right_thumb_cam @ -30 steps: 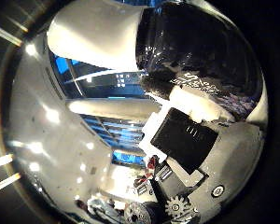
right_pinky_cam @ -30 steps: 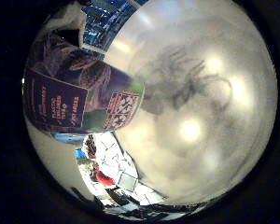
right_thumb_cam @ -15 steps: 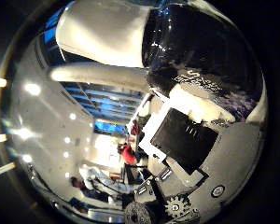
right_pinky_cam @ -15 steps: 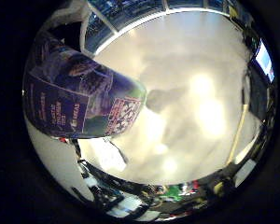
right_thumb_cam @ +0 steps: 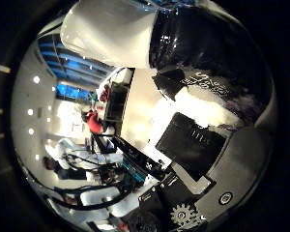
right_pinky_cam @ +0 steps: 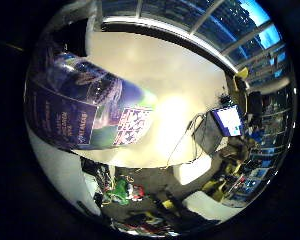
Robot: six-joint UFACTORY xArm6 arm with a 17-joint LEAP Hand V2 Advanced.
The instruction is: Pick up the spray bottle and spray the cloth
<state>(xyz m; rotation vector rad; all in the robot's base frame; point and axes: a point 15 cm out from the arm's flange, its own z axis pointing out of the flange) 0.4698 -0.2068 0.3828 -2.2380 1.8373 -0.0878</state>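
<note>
One bottle (right_pinky_cam: 85, 112) fills a large part of the little finger side view, so it sits close against the palm, lifted clear of the white desk (right_pinky_cam: 175, 80) that spreads out behind it. Its long axis runs slantwise across that view, the purple and green label wrapping the body and one end pointing out over the desk toward a monitor (right_pinky_cam: 229, 121) at the desk's far edge (the nozzle itself is not visible, so which end is the top cannot be told). The thumb side view shows what the other does not: the hand (right_thumb_cam: 203, 159), its black and white parts and a small gear, pressed up against the bottle's dark glossy side, with a white finger (right_thumb_cam: 111, 31) curled across the bottle. The hand is clenched around the bottle. No cloth can be made out in either view. Both views show the desk surface and the windows (right_pinky_cam: 200, 20) beyond it.
</note>
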